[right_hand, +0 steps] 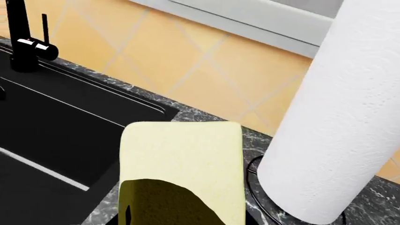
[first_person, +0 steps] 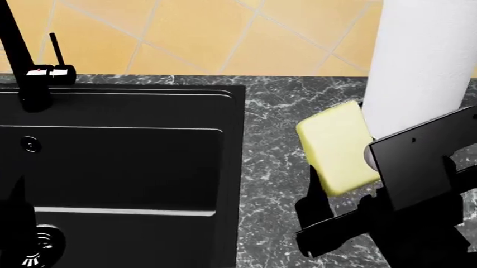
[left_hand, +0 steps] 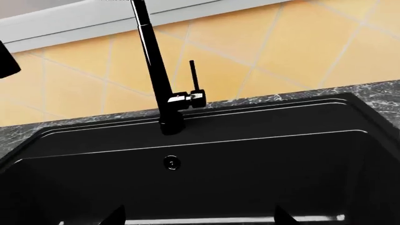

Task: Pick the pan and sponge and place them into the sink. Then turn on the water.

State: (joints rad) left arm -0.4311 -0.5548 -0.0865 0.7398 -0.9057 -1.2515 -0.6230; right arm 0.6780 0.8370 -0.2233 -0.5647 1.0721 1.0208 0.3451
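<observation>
while the right tool (first_person: 350, 192) grips the sponge (first_person: 337, 146) above the counter (first_person: 272, 139), the left tool's state is unclear.

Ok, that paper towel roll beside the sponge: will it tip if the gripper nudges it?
Probably. The paper towel roll stands tall and upright on a thin wire ring base, so it looks top-heavy and light. It sits right beside the sponge, so a sideways bump from the right gripper could likely topple it.

The sink (first_person: 149, 167) occupies the left of the head view, with the faucet (first_person: 22, 61) at its 12 o'clock rim. The sponge (first_person: 335, 148) lies at the sink's 3 o'clock, and the paper towel roll (first_person: 421, 67) is just beside the sponge at its 1 o'clock.
</observation>
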